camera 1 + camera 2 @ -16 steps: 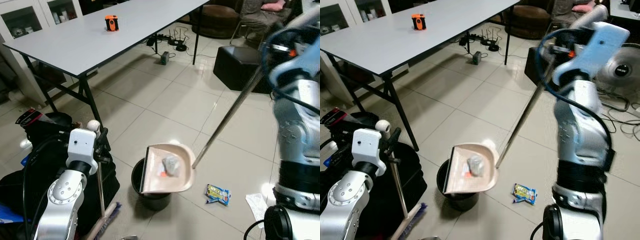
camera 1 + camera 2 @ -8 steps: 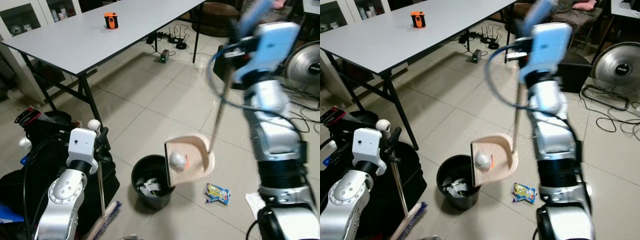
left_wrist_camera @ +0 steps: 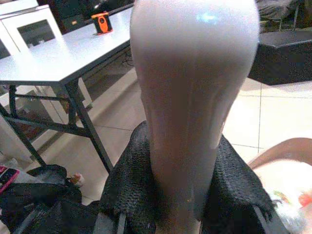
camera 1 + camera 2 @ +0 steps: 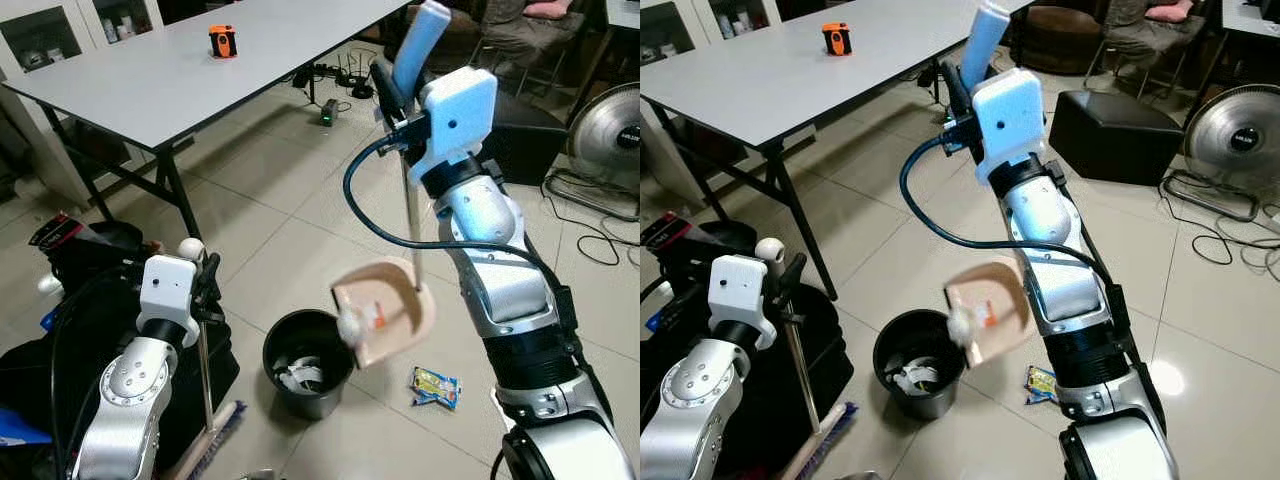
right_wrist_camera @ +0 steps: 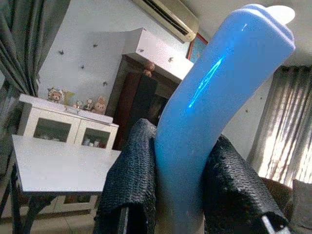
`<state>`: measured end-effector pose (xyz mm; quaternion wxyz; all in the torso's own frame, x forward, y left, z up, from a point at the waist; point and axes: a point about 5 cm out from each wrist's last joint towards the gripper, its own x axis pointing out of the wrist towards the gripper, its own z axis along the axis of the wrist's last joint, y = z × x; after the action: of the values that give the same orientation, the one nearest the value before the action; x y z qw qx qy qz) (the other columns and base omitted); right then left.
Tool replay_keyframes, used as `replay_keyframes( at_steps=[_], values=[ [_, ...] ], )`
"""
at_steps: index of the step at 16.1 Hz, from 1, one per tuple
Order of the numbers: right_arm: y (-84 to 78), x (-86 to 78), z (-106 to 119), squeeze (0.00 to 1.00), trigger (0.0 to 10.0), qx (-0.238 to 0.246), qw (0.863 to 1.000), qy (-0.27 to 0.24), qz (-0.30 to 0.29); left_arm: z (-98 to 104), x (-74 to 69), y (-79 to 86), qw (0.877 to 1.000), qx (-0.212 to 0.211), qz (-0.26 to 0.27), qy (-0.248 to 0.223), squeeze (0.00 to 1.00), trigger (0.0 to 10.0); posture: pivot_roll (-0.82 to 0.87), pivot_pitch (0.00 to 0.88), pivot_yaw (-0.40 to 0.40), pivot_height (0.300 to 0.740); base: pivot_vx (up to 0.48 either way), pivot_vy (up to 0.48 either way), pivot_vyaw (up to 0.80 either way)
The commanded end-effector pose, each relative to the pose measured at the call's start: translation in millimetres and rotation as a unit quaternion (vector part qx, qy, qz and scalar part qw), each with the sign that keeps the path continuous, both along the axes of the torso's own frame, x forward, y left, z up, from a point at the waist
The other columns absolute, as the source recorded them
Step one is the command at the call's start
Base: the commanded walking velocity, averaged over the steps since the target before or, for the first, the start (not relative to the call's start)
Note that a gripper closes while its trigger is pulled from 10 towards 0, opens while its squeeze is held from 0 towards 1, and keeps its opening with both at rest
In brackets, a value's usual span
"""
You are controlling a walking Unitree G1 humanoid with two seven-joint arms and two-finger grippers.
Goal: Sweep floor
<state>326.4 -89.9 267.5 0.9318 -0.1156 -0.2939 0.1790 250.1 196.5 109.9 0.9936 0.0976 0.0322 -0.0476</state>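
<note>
Right gripper point(image 5: 168, 195): raised high in front of the robot, its two black fingers point(image 5: 131, 175) clamped on either side of the blue grip point(image 4: 418, 42) at the top of the dustpan's long metal handle point(image 4: 411, 225).
Dustpan point(image 4: 388, 310): a beige pan hanging from that handle, tilted with its open mouth turned down toward the bin; a pale crumpled wad point(image 4: 349, 325) sat at its lower lip, blurred, and a small orange label was stuck on the pan's inner surface.
Bin point(image 4: 308, 362): a round black waste bin standing on the tiled floor, just beside and below the pan's mouth, with white paper scraps inside.
Left gripper point(image 3: 180, 195): low at the robot's left side, fingers point(image 3: 127, 180) closed around the pale rounded top of the broom handle point(image 3: 192, 87).
Broom point(image 4: 205, 400): held upright, its stick running down to bristles point(image 4: 222, 432) resting near the floor beside a black bag point(image 4: 95, 330).
Floor point(image 4: 340, 190): light tiles; a small blue-and-yellow packet point(image 4: 436, 387) lay near the bin, under the right arm.
Table point(image 4: 190, 65): long grey top on black legs, carrying a small orange object point(image 4: 223, 43).
Background: a black ottoman point(image 4: 1117, 130) and a floor fan point(image 4: 1238, 128) with cables on the tiles.
</note>
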Motion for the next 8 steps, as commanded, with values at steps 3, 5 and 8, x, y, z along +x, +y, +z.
replay_keyframes(
  at_steps=[3, 5, 8],
  values=[
    [2.0, -6.0, 10.8, 0.00, 10.0, -0.011, 0.999, -0.036, 0.009, 3.7, 0.7, -3.3, 1.000, 0.006, -0.003, -0.011, 0.00, 10.0, 0.04, 0.000, 0.033, 0.740, 0.000, 0.000, 0.00],
    [1.6, -5.2, 13.7, 0.00, 10.0, -0.004, 0.999, -0.036, 0.008, 2.8, 0.8, -5.1, 1.000, 0.000, -0.005, -0.007, 0.00, 10.0, 0.04, 0.000, 0.032, 0.740, 0.000, 0.000, 0.00],
    [-5.6, -3.3, 17.9, 0.00, 10.0, 0.011, 0.999, -0.034, -0.005, 2.7, 2.1, -8.6, 1.000, -0.001, -0.010, -0.005, 0.00, 10.0, 0.04, 0.000, 0.025, 0.740, 0.000, 0.000, 0.00]
  ],
)
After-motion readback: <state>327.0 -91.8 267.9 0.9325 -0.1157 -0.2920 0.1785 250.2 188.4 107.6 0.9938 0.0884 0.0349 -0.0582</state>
